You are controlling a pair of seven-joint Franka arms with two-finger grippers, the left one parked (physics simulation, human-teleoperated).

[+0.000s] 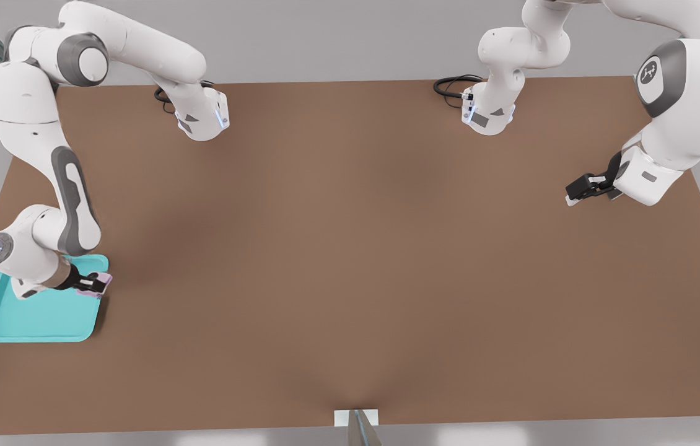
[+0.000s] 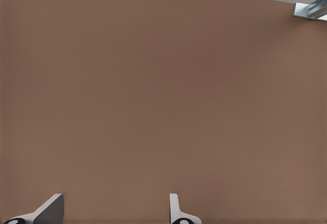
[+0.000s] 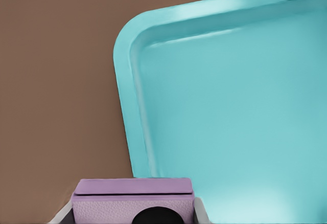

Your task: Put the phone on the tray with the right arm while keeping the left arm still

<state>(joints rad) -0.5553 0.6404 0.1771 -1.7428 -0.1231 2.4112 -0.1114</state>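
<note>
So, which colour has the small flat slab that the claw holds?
Pale pink-lilac slab, one black round lens showing, gripped by the claw; right wrist view shows it best.

right arm [image 1: 46, 186] bent low, tool [image 1: 95, 285] clamped tight

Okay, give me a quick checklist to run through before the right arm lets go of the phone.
1. Pale pink flat slab phone held in the black two-finger gripper: ok.
2. Gripper over the shallow turquoise plastic tray: partly, it hangs at the rim nearest the table's middle.
3. Phone fully inside the rim: not ok, the wrist view shows it straddling the edge.
4. Tray floor bare: ok.
5. Phone's height above tray: cannot tell.
</note>
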